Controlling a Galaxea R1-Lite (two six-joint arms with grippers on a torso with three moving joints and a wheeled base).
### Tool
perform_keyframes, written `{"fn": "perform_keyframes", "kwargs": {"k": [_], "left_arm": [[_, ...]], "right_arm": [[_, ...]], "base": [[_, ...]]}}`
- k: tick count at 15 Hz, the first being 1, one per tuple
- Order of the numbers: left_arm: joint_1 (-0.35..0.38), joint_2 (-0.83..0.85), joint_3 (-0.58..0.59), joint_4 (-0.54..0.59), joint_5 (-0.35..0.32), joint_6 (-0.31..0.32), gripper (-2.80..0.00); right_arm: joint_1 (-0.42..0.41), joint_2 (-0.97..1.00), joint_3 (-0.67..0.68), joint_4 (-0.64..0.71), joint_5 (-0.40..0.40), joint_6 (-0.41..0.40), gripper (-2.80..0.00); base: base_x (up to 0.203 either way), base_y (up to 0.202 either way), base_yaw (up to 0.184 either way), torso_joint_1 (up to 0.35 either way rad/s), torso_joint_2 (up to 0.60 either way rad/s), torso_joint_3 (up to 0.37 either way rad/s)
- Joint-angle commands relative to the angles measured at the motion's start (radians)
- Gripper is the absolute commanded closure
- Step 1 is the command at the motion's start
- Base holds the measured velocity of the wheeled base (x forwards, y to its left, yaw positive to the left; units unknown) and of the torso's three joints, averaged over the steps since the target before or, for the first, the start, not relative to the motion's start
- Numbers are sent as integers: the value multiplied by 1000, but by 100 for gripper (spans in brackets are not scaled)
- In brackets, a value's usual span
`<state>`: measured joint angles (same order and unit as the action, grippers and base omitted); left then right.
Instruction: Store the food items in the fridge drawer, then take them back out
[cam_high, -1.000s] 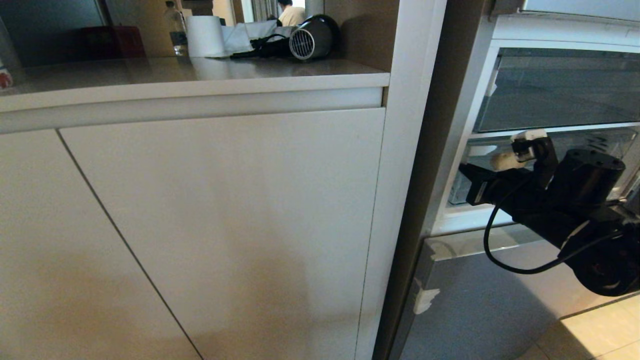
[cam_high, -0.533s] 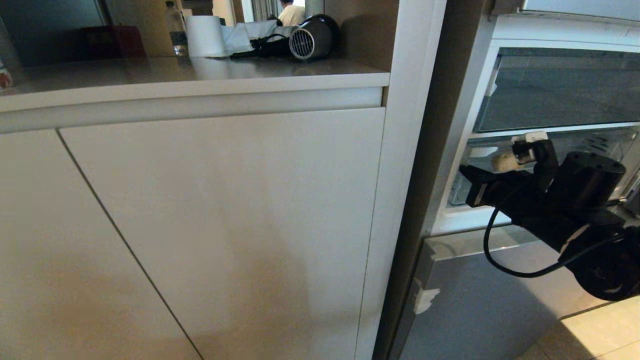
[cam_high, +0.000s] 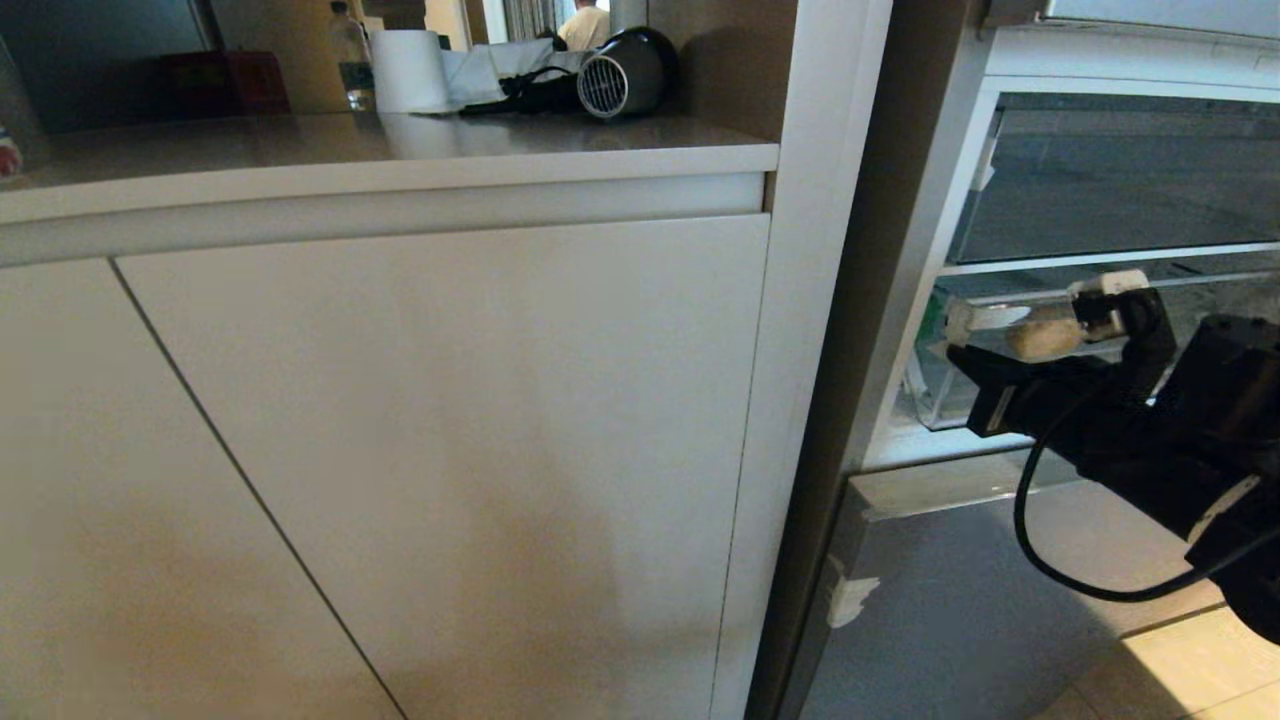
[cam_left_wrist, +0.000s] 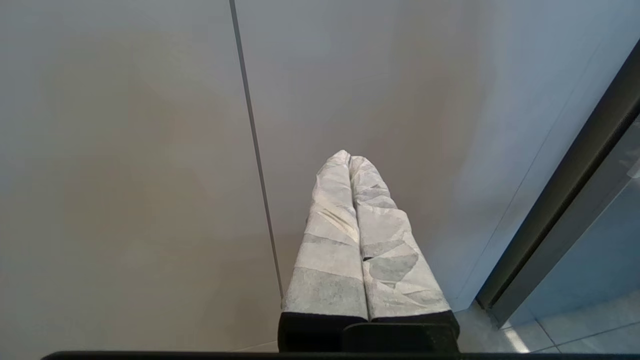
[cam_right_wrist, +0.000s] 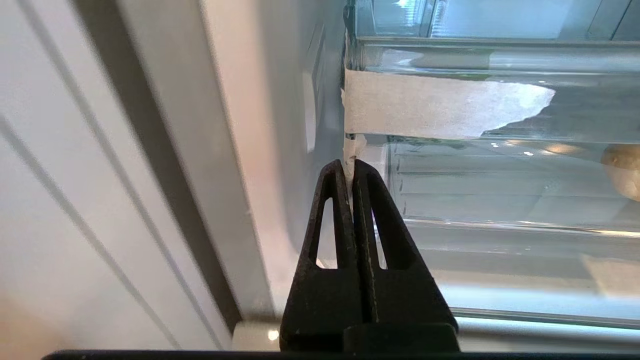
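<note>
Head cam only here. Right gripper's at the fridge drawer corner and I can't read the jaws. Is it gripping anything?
Observer: In the right wrist view, the right gripper is shut on a white tape tab at the drawer front corner.
Operator: And the left arm? It's not in my view.
Observer: The left gripper is shut and empty, pointing at a cabinet door beside its seam.

Dim, warm indoor light. A soft shadow darkens the lower part of the flat white cabinet door (cam_high: 440, 450). The pale tiled floor (cam_high: 1200, 665) catches a bright patch. Glare streaks the clear plastic fridge drawer (cam_right_wrist: 500, 200); the white fridge frame (cam_right_wrist: 125, 175) nearby is blurred.
</note>
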<state>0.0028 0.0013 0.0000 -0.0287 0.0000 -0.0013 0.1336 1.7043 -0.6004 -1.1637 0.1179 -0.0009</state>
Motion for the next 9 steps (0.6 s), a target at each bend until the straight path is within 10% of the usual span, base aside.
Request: {"fn": "perform_keyframes", "kwargs": {"k": [1,9], "left_arm": [[0,0,11,0,0,0,0],[0,0,11,0,0,0,0]], "right_arm": [[9,-85,51,-15,2,-1,0],[25,-205,189,-14,2,-1,0]], "base": [[0,0,0,0,0,0],[0,0,0,0,0,0]]}}
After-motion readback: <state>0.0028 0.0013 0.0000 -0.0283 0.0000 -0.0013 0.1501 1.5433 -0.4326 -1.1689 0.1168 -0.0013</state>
